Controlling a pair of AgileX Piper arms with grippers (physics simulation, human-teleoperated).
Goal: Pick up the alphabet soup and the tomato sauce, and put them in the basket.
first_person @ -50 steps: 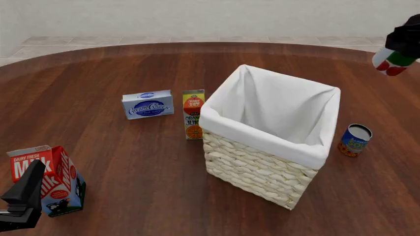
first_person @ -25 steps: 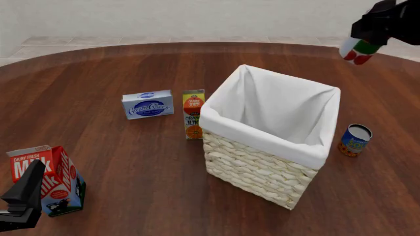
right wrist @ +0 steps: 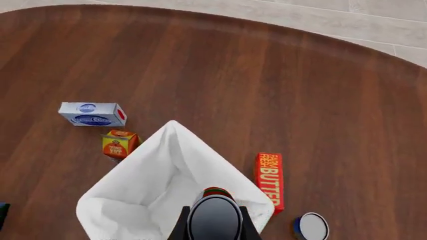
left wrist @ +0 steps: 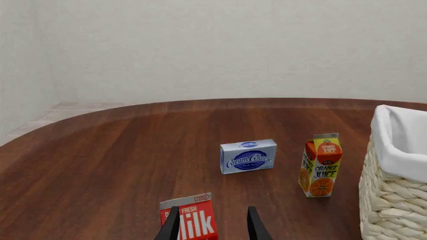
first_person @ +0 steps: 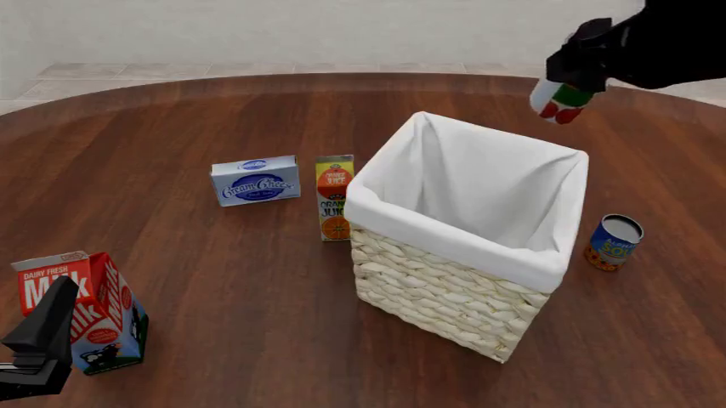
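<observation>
Tomato sauce (first_person: 558, 100) is held clamped in the right gripper (first_person: 570, 89), raised above the far right corner of the basket (first_person: 454, 289). Alphabet soup (first_person: 614, 242) is left standing on the table (first_person: 227, 280) just right of the basket. The left gripper (left wrist: 212, 227) is seen with fingers apart beside the milk carton (first_person: 82, 308).

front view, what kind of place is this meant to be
Probably a simulated kitchen or dining spot, rendered rather than real: a round wooden table set with groceries, such as a milk carton, orange juice and cream cheese, around a lined wicker basket, with pale floor tiles and a bare wall behind.
</observation>
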